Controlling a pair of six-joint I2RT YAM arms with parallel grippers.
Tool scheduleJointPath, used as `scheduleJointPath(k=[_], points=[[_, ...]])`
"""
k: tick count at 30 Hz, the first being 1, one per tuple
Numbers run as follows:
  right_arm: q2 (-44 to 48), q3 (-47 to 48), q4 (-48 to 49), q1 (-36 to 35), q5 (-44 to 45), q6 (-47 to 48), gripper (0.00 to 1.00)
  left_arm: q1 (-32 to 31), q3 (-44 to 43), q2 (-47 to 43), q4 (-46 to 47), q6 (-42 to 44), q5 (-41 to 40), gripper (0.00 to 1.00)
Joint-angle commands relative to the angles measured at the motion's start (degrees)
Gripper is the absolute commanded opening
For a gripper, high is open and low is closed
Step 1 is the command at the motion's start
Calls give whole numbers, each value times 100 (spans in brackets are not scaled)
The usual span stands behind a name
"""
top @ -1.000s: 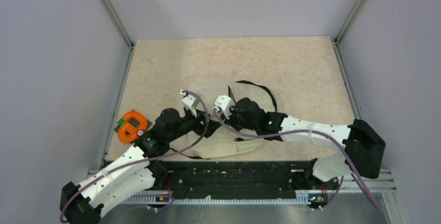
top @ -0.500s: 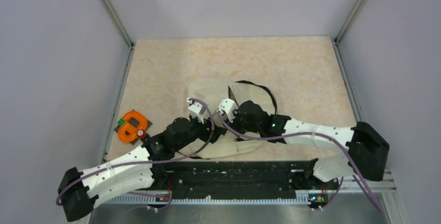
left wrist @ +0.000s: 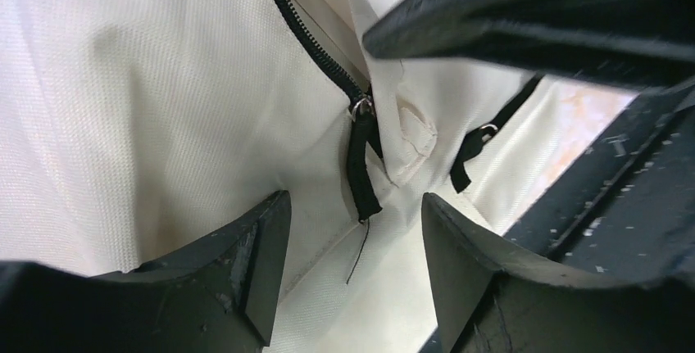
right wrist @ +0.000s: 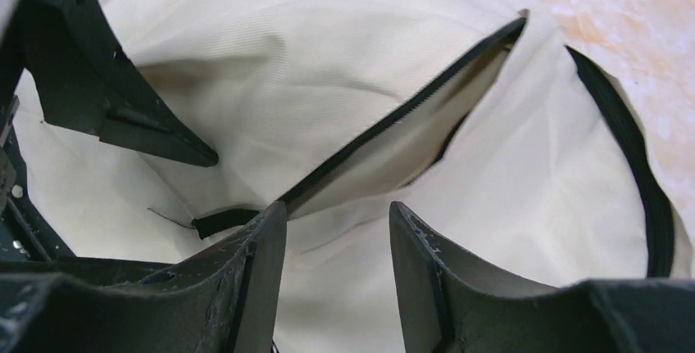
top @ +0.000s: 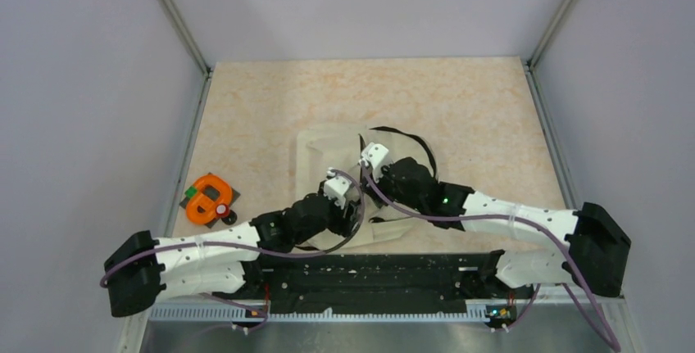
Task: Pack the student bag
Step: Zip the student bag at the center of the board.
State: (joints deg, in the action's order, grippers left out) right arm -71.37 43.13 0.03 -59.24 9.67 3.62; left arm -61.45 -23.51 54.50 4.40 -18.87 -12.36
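From above: bag flat on the tabletop, mid-width, close to the near edge, with a black strap looping off its far-right side. Both arms bent low over it, left arm reaching in from the near-left corner, right arm from the near-right, wrists close together above the cloth. Orange object near the left edge, well apart from the bag. From up here, cannot tell how either pair of jaws stands: hidden under the wrists.

In the left wrist view only: left jaws open, just over cream cloth, gripping nothing. Between them a black zipper running down to a metal ring and a flat black pull tab, the tab in the gap but touching neither side. Loose thread hanging below the tab. Further right a thin strap end, a sliver of tabletop, and the black rail. Across the top, a dark part of the right arm.

In the right wrist view only: right jaws open too, nothing held, over cream cloth just below a zipper-edged slit gaping in the bag, shadowed inside. At upper left, one tip of the left jaws, close to the cloth. Down the right side, the strap curving along the bag's edge, with bare tabletop beyond.
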Motion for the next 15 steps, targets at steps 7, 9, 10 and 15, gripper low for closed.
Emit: scheduleJointPath(k=[7,9,10,15], points=[[984,-586,595,167,205,-607,49,-596,-576,1007,-248,850,-2200,60],[1131,-689,672,182,218,-624,50,-681,-654,1269,-262,820,-2395,58],[1183,-724,690,185,238,-619,50,-724,-688,1416,-238,778,-2480,56],[1438,-866,714,200,257,-555,50,-966,-1055,2133,-503,313,-3374,47]])
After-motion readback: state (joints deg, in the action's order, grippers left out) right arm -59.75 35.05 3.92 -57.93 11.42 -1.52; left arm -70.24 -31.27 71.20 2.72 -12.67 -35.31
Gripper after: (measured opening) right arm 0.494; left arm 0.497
